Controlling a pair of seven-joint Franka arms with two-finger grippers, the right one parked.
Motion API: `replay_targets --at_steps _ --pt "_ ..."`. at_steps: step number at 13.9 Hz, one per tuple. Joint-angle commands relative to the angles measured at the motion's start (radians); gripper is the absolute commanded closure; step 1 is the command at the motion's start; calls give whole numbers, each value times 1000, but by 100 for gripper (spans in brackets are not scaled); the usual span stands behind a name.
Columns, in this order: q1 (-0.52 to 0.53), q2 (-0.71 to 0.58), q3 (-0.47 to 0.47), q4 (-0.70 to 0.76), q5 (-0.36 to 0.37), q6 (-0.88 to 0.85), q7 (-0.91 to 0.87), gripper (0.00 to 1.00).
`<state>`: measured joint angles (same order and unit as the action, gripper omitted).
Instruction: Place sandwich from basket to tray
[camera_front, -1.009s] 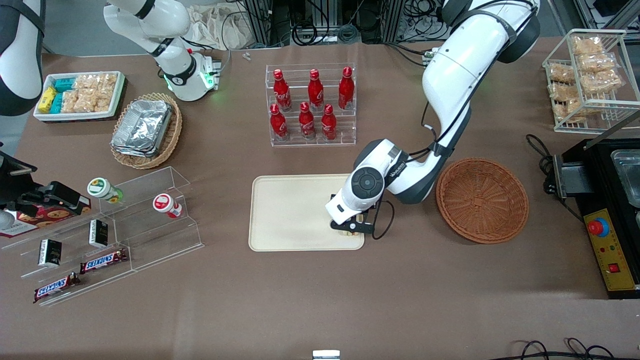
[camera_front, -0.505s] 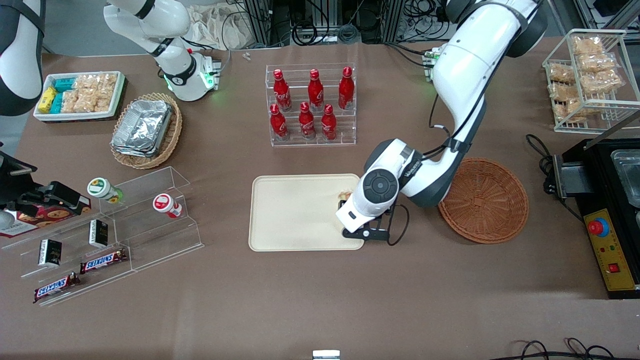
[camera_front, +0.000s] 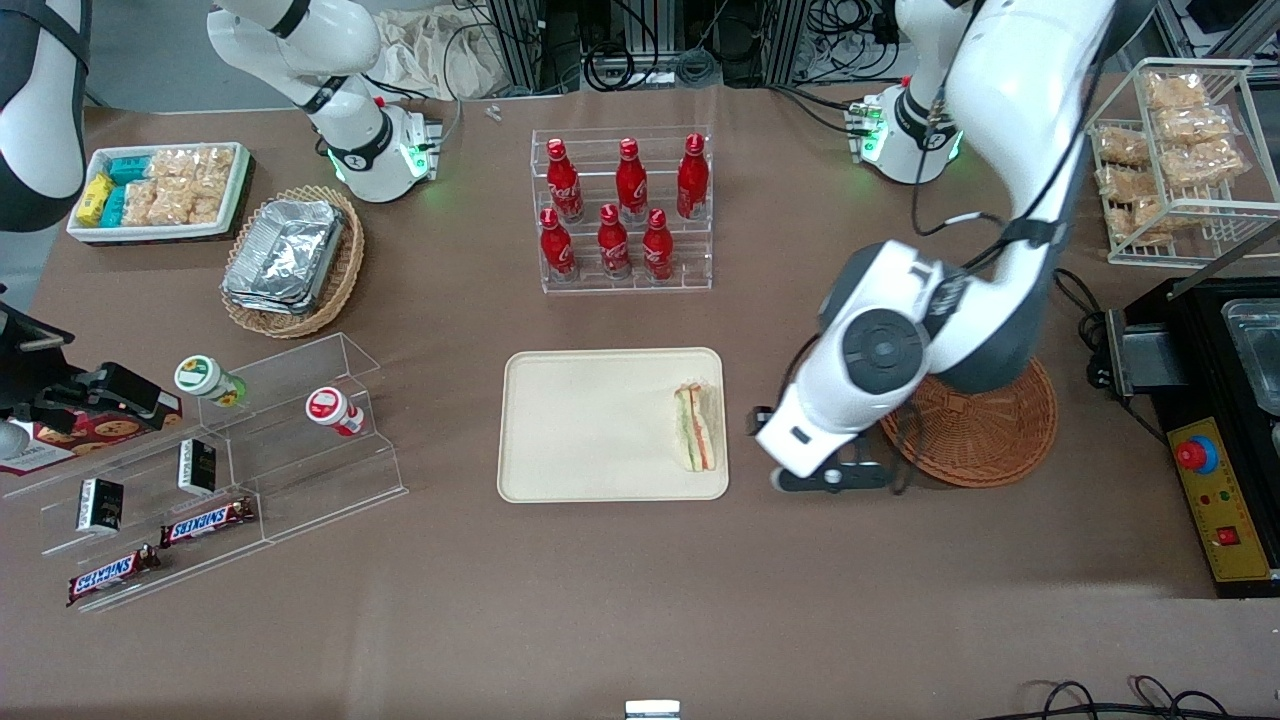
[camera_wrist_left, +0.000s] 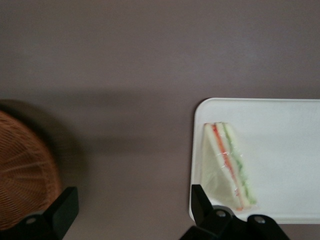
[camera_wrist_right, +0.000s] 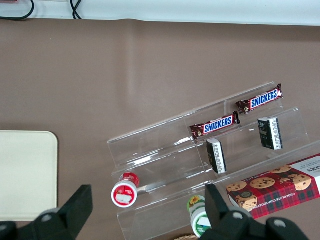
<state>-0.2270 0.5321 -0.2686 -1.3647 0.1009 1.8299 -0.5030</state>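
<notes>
Cream-beige tray (camera_front: 590, 430), white sandwich (camera_front: 697, 427) striped green and orange-red, reddish-brown woven basket (camera_front: 985, 440), black-fingered claw (camera_wrist_left: 134, 210)

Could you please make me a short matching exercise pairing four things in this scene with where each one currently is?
Things:
1. sandwich
2. gripper
3. basket
4. tray

Places or states:
A. partly under the working arm
B. lying on the tray, at its edge nearest the basket
C. open, above bare table between tray and basket
D. nearer the front camera than the red bottles

Pairs: 1-B, 2-C, 3-A, 4-D
</notes>
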Motion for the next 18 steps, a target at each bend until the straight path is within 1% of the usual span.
replay_targets --at_steps 1,2,3,6,10,12,13,14,15,18 --pt "64 -119 -1 -22 -1 -111 101 0" --pt "81 -154 3 -24 0 -147 109 0" --pt "106 -187 32 -30 -4 -162 122 0" --pt "107 -268 152 -57 -33 -208 315 0" --pt "115 -356 255 -175 -33 -190 553 0" --pt "121 -362 284 -188 -35 -190 657 0" --pt "151 -362 284 -188 -36 -192 708 0" --pt "170 -363 284 -186 -55 -196 760 0" --pt "184 -360 284 -177 -73 -199 773 0" --pt "196 -333 285 -133 -73 -196 811 0"
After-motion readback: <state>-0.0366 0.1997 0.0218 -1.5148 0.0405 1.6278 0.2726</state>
